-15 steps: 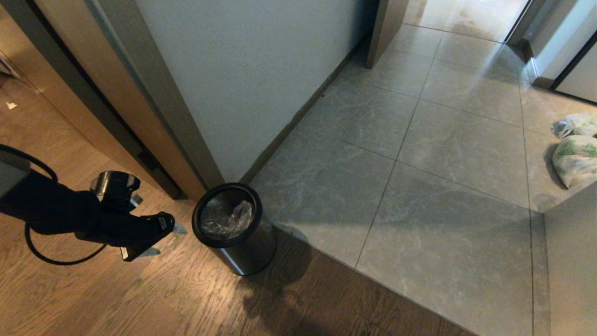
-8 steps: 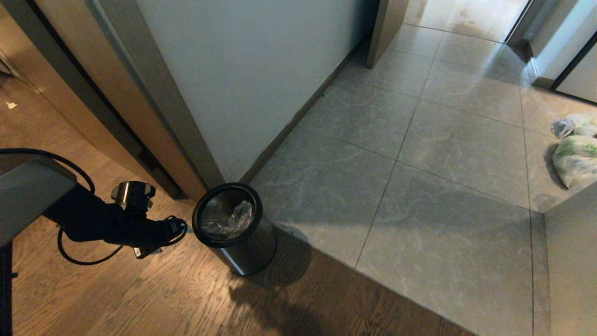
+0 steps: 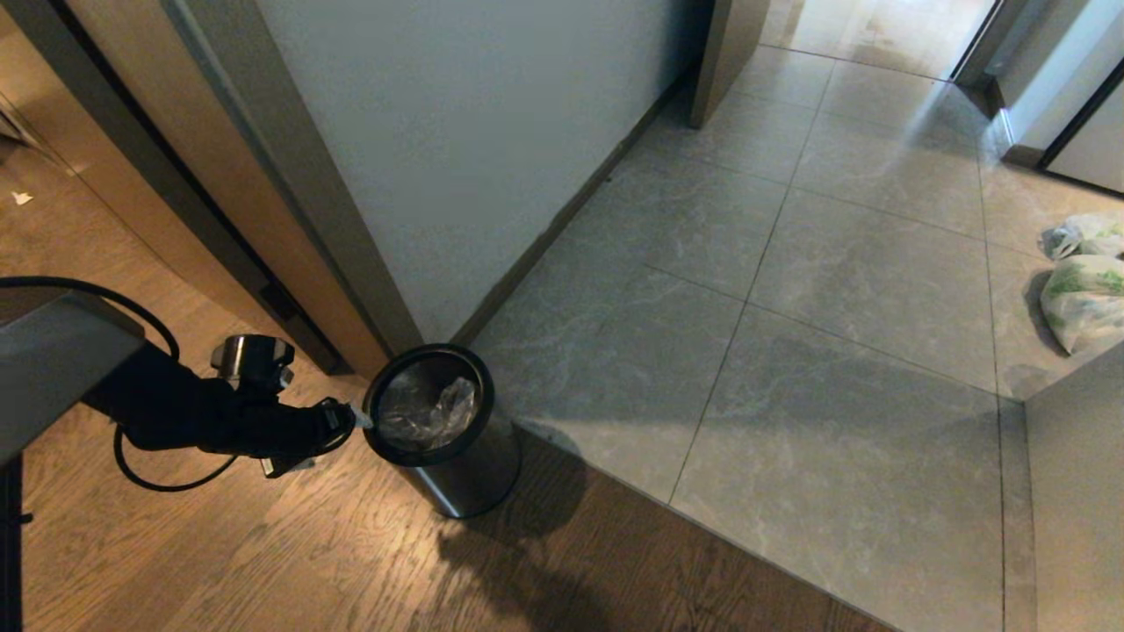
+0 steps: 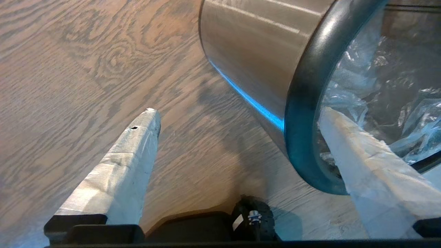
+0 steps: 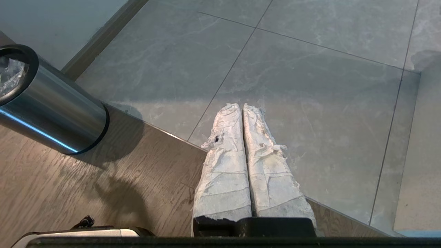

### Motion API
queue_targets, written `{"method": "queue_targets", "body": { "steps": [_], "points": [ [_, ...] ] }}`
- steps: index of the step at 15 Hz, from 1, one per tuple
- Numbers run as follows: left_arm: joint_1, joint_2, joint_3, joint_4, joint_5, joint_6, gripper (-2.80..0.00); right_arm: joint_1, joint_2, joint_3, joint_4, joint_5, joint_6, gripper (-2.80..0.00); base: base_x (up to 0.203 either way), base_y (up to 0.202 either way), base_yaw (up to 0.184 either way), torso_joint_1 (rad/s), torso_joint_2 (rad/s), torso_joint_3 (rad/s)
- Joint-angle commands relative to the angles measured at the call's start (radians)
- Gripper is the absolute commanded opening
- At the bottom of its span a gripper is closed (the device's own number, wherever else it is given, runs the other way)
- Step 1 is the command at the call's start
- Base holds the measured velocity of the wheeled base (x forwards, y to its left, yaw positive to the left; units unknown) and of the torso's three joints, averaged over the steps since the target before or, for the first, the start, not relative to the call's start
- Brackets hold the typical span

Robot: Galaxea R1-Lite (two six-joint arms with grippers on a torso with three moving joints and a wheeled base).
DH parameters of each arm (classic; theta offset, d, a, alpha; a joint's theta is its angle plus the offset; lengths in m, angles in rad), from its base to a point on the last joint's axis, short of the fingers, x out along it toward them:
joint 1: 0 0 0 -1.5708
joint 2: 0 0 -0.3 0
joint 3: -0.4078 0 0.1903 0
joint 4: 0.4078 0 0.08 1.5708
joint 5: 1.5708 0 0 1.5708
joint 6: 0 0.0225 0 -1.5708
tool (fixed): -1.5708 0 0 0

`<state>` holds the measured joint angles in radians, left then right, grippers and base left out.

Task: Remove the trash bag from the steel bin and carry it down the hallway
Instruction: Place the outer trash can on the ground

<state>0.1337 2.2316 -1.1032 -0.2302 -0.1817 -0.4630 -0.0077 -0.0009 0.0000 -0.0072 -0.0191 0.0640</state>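
The thin, clear, crinkled plastic trash bag (image 3: 428,412) sits inside the small round shiny steel bin (image 3: 457,474) with a black ring rim, low and left of centre in the head view, on brown wood-plank floor (image 3: 263,562) at the edge of the grey marbled hallway tiles (image 3: 790,351). The left gripper (image 4: 237,117) has its jaws wide, straddling the rim, one finger (image 4: 365,162) over the bag. The right gripper (image 5: 242,108) hangs with jaws pressed together. White bags with green print (image 3: 1082,298) lie at the right edge.

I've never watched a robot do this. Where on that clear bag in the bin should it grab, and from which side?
Probably the bunched crest of the trash bag, taken from above through the mouth of the steel bin. The plastic sits below the black rim, so no side approach works. The open left gripper now straddles the near rim, one finger over the bag.
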Motion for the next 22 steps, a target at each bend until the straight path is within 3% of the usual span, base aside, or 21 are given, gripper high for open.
{"method": "queue_targets", "body": {
  "steps": [1, 10, 22],
  "points": [
    [-0.013, 0.013, -0.016, -0.002, -0.001, -0.002, 0.00, 0.000, -0.001, 0.002, 0.000, -0.001, 0.000, -2.80, 0.000, 0.000, 0.000, 0.000, 0.00, 0.000],
    [-0.050, 0.132, -0.113, -0.008, 0.028, -0.025, 0.00, 0.000, -0.001, 0.002, 0.000, 0.001, 0.000, -2.80, 0.000, 0.000, 0.000, 0.000, 0.00, 0.000],
    [-0.078, 0.168, -0.164, -0.025, 0.058, -0.052, 0.00, 0.000, -0.001, 0.002, 0.000, -0.001, 0.000, -2.80, 0.000, 0.000, 0.000, 0.000, 0.00, 0.000]
  ]
}}
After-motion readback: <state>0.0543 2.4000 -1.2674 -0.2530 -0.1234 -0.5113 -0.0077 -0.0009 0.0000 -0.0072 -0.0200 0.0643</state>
